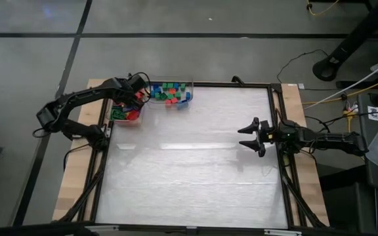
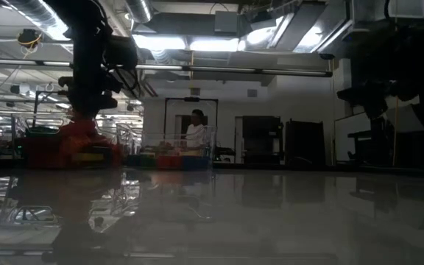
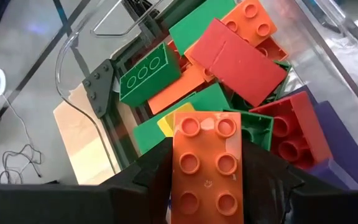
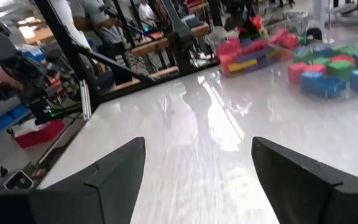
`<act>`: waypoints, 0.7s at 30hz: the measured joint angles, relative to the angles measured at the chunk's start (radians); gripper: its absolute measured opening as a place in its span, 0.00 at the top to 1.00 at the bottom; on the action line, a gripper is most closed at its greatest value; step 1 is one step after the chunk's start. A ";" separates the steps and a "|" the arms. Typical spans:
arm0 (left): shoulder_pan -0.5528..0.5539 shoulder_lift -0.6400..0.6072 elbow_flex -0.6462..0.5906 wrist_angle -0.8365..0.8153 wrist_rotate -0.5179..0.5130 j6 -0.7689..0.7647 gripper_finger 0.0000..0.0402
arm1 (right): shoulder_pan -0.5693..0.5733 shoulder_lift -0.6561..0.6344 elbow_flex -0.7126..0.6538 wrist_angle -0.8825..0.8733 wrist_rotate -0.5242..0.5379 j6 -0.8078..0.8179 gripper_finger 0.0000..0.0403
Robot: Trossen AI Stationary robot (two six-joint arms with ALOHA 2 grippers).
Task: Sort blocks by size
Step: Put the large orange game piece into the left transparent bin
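Blocks (image 1: 169,93) fill two clear corner bins; a long orange block (image 3: 207,168) sits gripped above one.

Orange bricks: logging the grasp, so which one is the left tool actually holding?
The long orange brick with studs facing the camera, clamped between the left tool fingers; the other orange ones lie loose in the pile beyond.

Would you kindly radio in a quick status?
Left gripper shut on long orange studded brick above clear bin. Right gripper open, idle at table's right edge. Nothing in the way.
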 joint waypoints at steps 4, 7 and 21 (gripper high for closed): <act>0.000 0.000 0.000 -0.001 0.000 0.005 0.62 | 0.000 0.000 0.000 0.001 0.016 -0.012 0.27; 0.000 0.000 0.000 -0.001 0.000 -0.005 0.62 | 0.000 -0.002 0.000 0.037 0.028 -0.052 0.27; 0.001 0.000 0.000 -0.001 0.000 0.001 0.62 | 0.000 -0.015 0.000 0.020 0.020 -0.104 0.27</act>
